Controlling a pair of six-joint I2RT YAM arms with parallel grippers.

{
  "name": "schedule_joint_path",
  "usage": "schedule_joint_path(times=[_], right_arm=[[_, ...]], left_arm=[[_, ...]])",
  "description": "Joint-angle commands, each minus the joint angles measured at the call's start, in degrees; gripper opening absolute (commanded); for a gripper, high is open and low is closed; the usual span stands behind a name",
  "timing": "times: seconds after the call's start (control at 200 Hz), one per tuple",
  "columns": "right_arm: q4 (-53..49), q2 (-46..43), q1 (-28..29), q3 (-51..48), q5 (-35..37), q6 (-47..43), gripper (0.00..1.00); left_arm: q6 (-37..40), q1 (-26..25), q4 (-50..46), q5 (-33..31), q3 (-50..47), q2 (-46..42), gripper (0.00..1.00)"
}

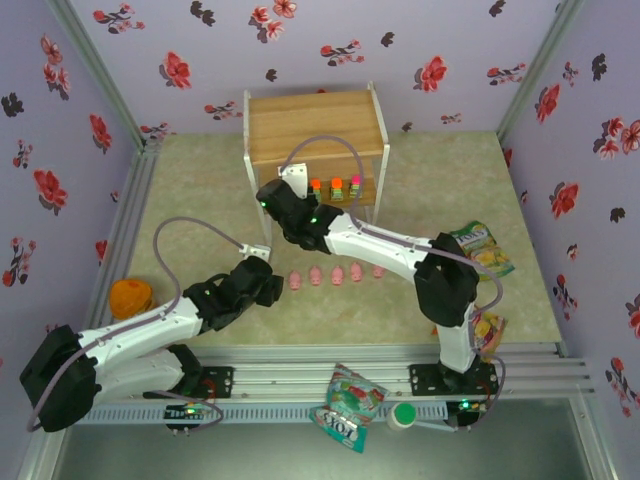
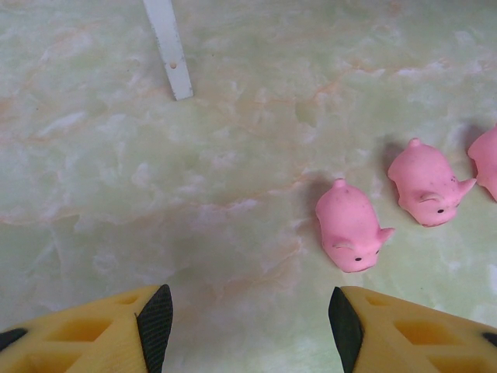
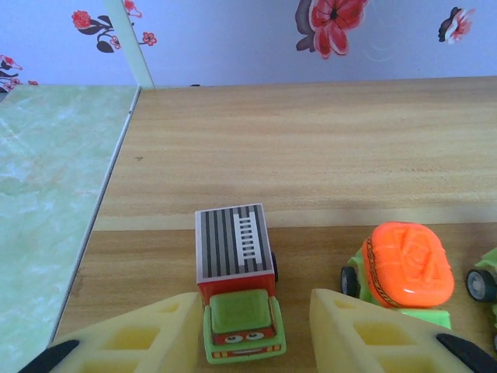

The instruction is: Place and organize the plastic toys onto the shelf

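Near left shelf (image 3: 326,148) edge, truck (image 3: 235,264), bare wood beyond

Open worktop (image 2: 155,194) stretches ahead of the left gripper (image 2: 250,320) to a shelf leg (image 2: 169,47). Beside it, pink pigs (image 2: 351,228) block the right.

Orange round object (image 1: 130,297) left, green snack bag (image 1: 483,248) right

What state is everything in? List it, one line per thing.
Striped truck: upright on the shelf.
Orange-topped car: upright on the shelf, beside it.
Pink pigs: on the table, not yet shelved.
Left tool: open, empty, over the table.
Right tool: open, straddling the truck.
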Motion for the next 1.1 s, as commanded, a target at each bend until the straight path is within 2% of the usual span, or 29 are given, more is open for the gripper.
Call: schedule_joint_path(times=[0.0,0.44,0.775,1.095], right_arm=[[0.7,-3.2,0.9,-2.1,2.4,-0.5,0.41],[0.6,-9.5,3.2,-7.9,4.4,0.4,0.41],[-0.8,-17.4,4.3,-16.7,6.8,3.1,0.41],[-4.1,-24.5,4.4,-25.7,8.2,7.6,0.41]], left_arm=[[0.3,0.4,1.0,0.1,-0.3,-0.1,0.6],[0.7,0.4,1.6,0.5,-0.3,0.3,0.61],[1.0,0.4,2.3,1.4,-0.1,1.5,0.61],[1.9,0.3,5.3,7.1,0.5,5.7,0.62]])
